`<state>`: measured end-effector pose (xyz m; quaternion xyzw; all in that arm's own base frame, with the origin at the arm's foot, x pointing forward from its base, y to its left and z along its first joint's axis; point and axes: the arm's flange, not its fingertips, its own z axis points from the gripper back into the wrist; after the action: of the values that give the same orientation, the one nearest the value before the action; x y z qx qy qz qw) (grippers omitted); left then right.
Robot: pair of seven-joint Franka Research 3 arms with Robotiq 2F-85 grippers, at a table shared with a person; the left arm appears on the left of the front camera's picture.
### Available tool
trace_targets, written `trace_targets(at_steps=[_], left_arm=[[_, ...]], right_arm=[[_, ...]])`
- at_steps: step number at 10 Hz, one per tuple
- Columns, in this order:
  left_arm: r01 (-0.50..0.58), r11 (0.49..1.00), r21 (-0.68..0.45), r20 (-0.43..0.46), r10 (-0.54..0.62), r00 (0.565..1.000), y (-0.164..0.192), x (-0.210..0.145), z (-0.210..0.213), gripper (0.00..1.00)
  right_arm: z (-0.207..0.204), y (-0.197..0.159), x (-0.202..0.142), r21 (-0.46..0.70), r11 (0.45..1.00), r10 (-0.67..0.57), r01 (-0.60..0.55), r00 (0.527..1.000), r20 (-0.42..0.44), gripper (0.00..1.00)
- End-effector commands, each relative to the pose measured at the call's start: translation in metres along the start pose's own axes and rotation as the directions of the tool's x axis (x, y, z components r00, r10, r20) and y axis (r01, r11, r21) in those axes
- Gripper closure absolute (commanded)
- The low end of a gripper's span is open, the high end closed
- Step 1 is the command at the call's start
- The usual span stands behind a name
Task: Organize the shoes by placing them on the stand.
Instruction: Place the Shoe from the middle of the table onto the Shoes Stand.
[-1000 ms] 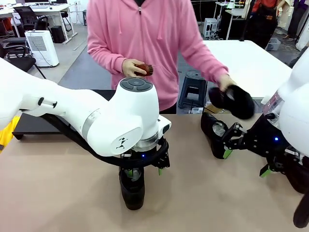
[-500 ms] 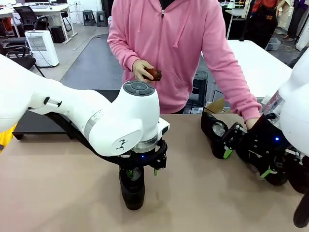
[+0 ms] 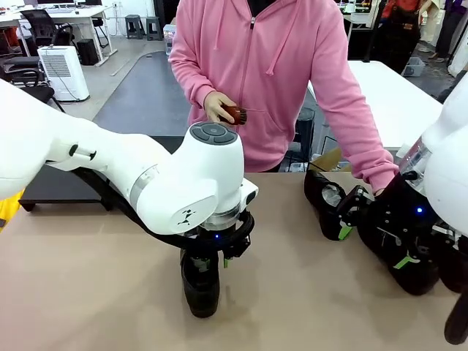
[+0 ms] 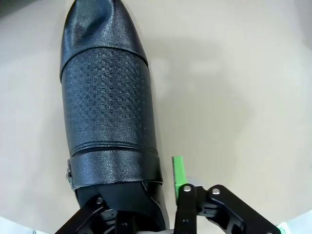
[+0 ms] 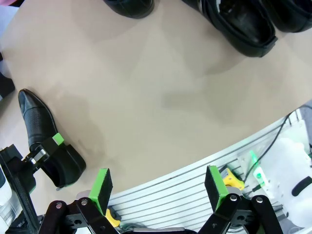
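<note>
A glossy black shoe (image 3: 201, 289) (image 4: 107, 112) lies on the tan table, toe pointing away from me. My left gripper (image 3: 212, 257) straddles one side of its heel end. One green pad (image 4: 178, 170) stands a sliver off the shoe's side, and the other finger is inside the shoe's opening. My right gripper (image 3: 373, 245) (image 5: 158, 190) hangs open at the right with nothing between its pads. Beside it lies a second shoe (image 3: 325, 199). A third shoe (image 3: 413, 279) sits under the person's outstretched hand. The stand (image 3: 44, 189) is at the far left, behind my left arm.
The person in a pink hoodie (image 3: 270, 66) leans over the far edge, holding a small reddish-brown object (image 3: 234, 113). Several more black shoes (image 5: 239, 22) line the top of the right wrist view. Bare table (image 3: 88, 292) stretches across the front left.
My left gripper's jaws have narrowed around one side of the shoe's heel. The person leaned in and brought a shoe down from mid-air to the table beside my right gripper.
</note>
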<state>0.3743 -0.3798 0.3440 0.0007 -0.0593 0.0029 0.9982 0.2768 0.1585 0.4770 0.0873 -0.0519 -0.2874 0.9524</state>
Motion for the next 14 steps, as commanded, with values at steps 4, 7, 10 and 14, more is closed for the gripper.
trace_targets(at_steps=[4, 7, 10, 14], left_arm=[[-0.001, 0.999, 0.037, 0.013, 0.001, 1.000, -0.002, 0.000, 0.002, 1.00], [0.014, 1.000, -0.005, 0.047, -0.014, 0.999, 0.007, -0.004, 0.014, 1.00], [0.059, 0.990, -0.130, 0.011, -0.058, 0.998, 0.025, -0.021, 0.073, 1.00], [0.357, 0.933, -0.037, 0.033, -0.356, 0.934, 0.119, -0.046, 0.213, 1.00]], right_arm=[[0.000, 0.002, 0.001, 0.009, 1.000, -0.003, 0.003, 1.000, 0.009, 0.00], [0.000, 0.002, 0.001, 0.009, 1.000, -0.003, 0.003, 1.000, 0.009, 0.00], [0.000, 0.002, 0.001, 0.009, 1.000, -0.003, 0.003, 1.000, 0.009, 0.00], [0.000, 0.002, 0.001, 0.009, 1.000, -0.003, 0.003, 1.000, 0.009, 0.00]])
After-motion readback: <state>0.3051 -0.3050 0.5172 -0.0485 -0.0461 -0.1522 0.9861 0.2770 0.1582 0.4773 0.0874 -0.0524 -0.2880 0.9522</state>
